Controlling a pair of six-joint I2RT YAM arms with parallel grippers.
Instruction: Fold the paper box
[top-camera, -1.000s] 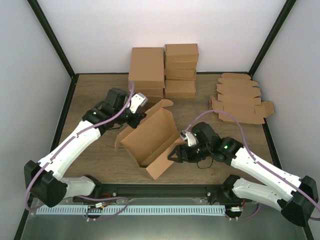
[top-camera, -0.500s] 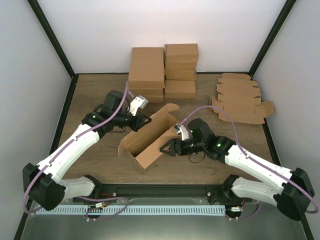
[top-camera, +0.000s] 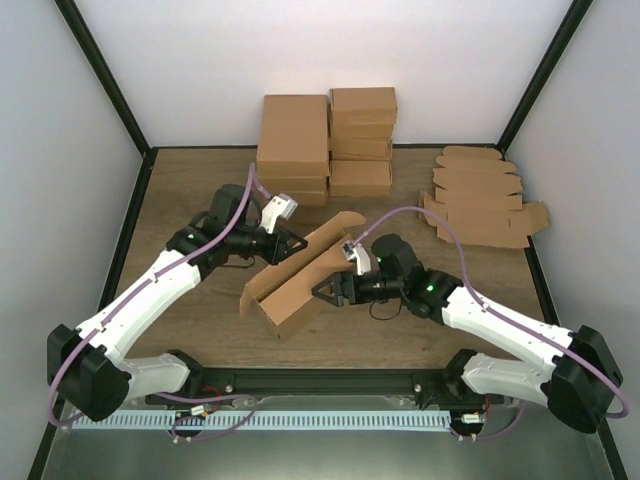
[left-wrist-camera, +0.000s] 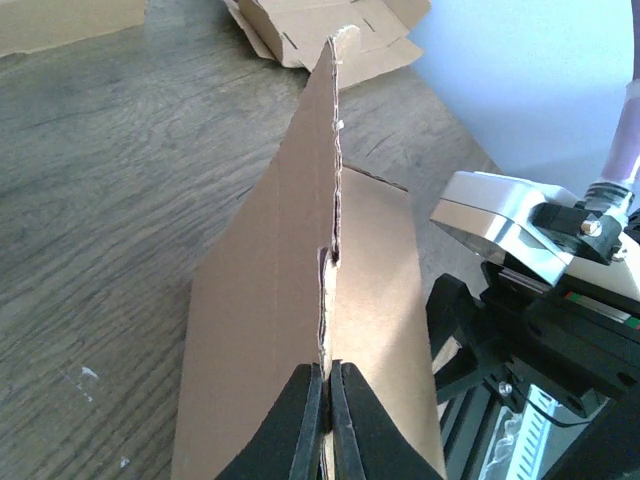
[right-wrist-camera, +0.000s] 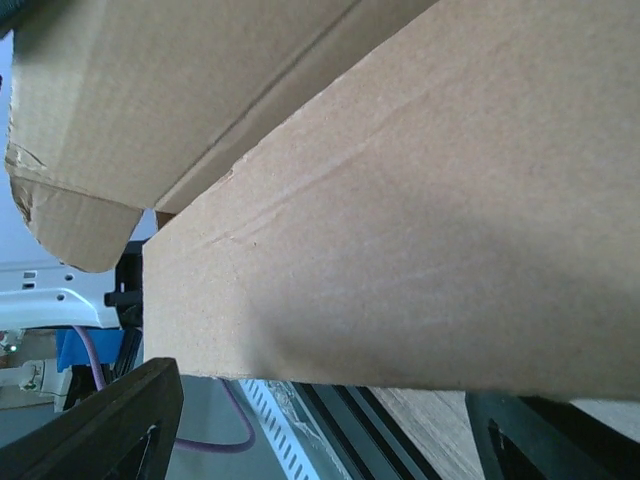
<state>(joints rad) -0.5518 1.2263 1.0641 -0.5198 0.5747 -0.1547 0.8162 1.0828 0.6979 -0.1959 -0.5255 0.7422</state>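
The brown paper box (top-camera: 300, 282) lies partly folded in the middle of the table, open at the top, with one long wall standing. My left gripper (top-camera: 284, 247) is shut on the top edge of that back wall; in the left wrist view its fingertips (left-wrist-camera: 326, 375) pinch the cardboard edge (left-wrist-camera: 330, 210). My right gripper (top-camera: 330, 290) is open wide and presses against the box's near side wall. In the right wrist view the cardboard wall (right-wrist-camera: 420, 230) fills the frame between the two spread fingers (right-wrist-camera: 110, 420).
Stacks of finished brown boxes (top-camera: 325, 140) stand at the back centre. A pile of flat unfolded box blanks (top-camera: 482, 198) lies at the back right. The black frame rail (top-camera: 320, 380) runs along the near edge.
The box has stayed in about the same place, its opening now narrower. My right gripper moved left and forward against it. My left gripper kept its hold and shifted slightly.
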